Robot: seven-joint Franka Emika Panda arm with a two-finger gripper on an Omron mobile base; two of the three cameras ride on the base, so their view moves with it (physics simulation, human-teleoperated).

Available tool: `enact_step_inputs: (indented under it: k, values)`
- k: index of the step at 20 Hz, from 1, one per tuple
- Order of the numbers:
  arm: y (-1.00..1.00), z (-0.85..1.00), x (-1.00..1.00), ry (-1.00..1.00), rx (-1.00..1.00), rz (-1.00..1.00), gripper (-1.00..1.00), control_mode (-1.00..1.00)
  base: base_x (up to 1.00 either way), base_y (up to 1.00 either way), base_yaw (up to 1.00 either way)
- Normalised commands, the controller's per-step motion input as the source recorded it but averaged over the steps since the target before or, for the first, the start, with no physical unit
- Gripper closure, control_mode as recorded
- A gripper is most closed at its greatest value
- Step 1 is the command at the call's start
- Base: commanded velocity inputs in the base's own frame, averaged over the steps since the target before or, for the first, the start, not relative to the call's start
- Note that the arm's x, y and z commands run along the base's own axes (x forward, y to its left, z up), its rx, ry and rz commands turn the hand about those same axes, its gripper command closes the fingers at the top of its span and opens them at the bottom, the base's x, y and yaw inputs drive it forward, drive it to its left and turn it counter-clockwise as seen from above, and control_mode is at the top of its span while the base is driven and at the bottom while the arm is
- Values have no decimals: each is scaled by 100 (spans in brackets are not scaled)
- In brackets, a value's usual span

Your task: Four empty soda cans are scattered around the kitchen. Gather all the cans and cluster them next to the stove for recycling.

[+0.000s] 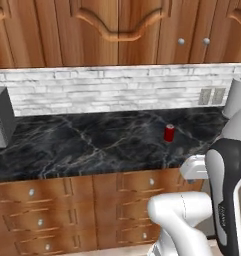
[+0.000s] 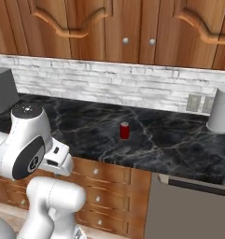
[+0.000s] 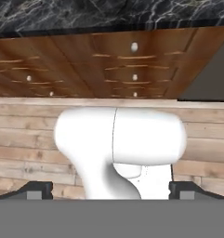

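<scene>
Gripper (image 3: 111,190) jaws wide open and empty, pointed down at the wood floor; soda can (image 1: 169,133) upright mid-counter (image 1: 92,145), well apart; lift over the near edge, descend straight, close around mid-body

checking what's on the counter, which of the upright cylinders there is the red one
The small soda can standing upright mid-counter, away from the wall. The other cylinder, the tall white one by the wall outlets, is much bigger and pale.
</scene>
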Motion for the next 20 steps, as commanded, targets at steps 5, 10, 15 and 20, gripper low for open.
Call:
enact_step_inputs:
  k: [5, 10, 15, 20]
  values:
    - [0, 0, 0, 0, 0, 0, -100, 100, 59, -47, -5]
    - [0, 0, 0, 0, 0, 0, -100, 100, 33, -28, 1]
    - [0, 0, 0, 0, 0, 0, -100, 100, 52, -30, 0]
    - [0, 0, 0, 0, 0, 0, -100, 100, 45, -40, 0]
